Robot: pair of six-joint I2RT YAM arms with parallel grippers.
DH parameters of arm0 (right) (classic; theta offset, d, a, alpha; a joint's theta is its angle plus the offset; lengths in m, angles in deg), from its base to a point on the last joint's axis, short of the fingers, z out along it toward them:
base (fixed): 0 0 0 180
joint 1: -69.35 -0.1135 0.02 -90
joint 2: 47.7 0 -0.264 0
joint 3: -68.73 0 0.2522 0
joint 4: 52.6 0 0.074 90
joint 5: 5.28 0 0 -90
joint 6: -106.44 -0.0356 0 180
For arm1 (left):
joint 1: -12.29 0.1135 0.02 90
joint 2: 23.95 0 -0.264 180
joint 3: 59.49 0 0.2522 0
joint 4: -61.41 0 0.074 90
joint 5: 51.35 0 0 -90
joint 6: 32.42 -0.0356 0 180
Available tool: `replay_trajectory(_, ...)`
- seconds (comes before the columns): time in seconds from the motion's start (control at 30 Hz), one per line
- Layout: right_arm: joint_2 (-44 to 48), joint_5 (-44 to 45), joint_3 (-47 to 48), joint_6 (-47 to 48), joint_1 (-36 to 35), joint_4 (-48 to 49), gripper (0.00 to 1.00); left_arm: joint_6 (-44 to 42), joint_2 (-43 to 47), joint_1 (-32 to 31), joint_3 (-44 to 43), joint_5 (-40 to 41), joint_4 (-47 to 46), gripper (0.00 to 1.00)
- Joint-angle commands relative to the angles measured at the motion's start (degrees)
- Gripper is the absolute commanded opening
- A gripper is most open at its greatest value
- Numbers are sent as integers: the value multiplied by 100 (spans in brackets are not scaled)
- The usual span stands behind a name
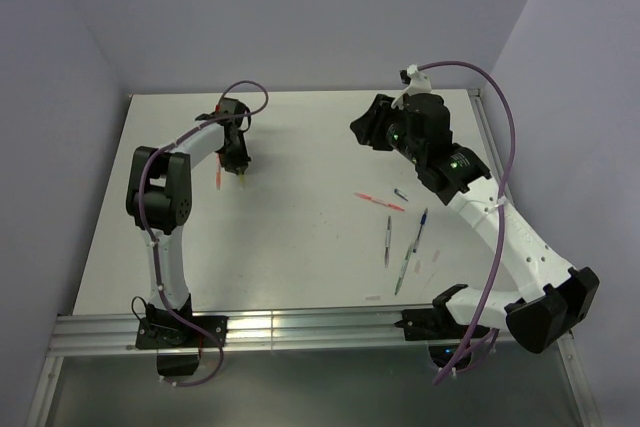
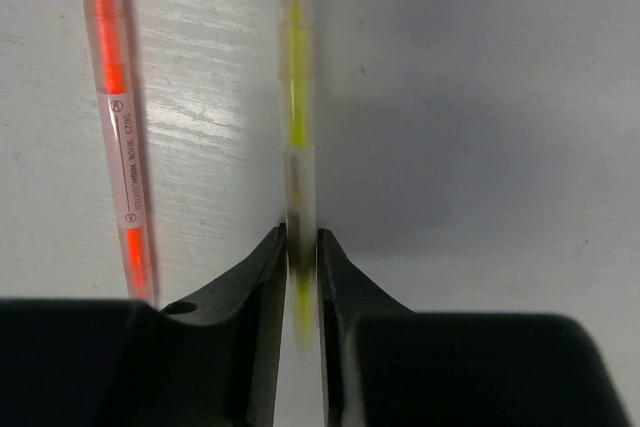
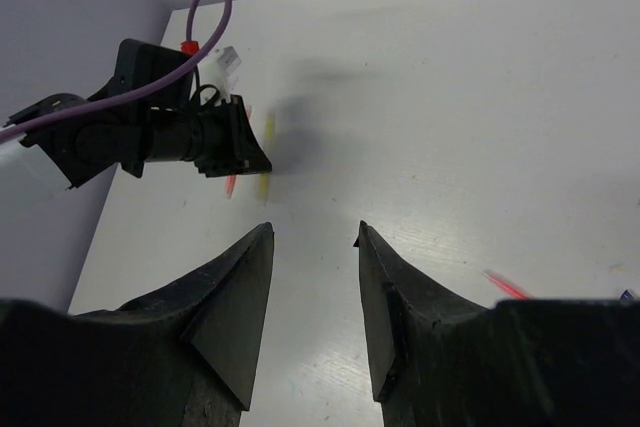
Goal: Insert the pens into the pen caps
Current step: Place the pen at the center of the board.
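Observation:
My left gripper [image 2: 302,237] is shut on a thin yellow pen [image 2: 297,97], which runs straight out past its fingertips just above the table. An orange pen [image 2: 115,97] lies on the table just left of it. From above, this left gripper [image 1: 240,165] is at the back left. My right gripper [image 3: 312,229] is open and empty, raised at the back right [image 1: 366,129]. Below it lie a red-pink pen [image 1: 380,200], a grey pen [image 1: 388,240], a blue pen [image 1: 421,228], a green-clear pen [image 1: 404,269] and a tiny dark blue cap [image 1: 401,194]. Pale caps are too faint to place.
The white table [image 1: 300,247] is walled at the back and both sides. A metal rail [image 1: 300,332] with the arm bases runs along its near edge. The left arm [image 3: 130,137] and its purple cable show in the right wrist view.

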State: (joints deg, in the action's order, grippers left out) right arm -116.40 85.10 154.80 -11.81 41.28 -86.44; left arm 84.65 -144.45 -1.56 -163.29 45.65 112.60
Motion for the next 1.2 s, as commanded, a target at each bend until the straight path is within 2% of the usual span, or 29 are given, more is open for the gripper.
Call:
replay_trajectory(0.0,42,-12,-24,65,65,294,47,-123,-78,-13,-146,205,151,25)
replay_trajectory(0.13,15,-144,-24,56,65,294,47,-141,-87,-13,-128,266,186,30)
replay_trajectory(0.37,-11,-144,-16,57,65,285,47,-106,1,-13,-136,240,168,30)
replay_trajectory(0.63,-81,-161,20,83,74,267,47,-97,299,-13,-225,468,282,38)
replay_trajectory(1.17,-292,-65,125,57,127,180,47,-132,967,-30,-93,495,212,38)
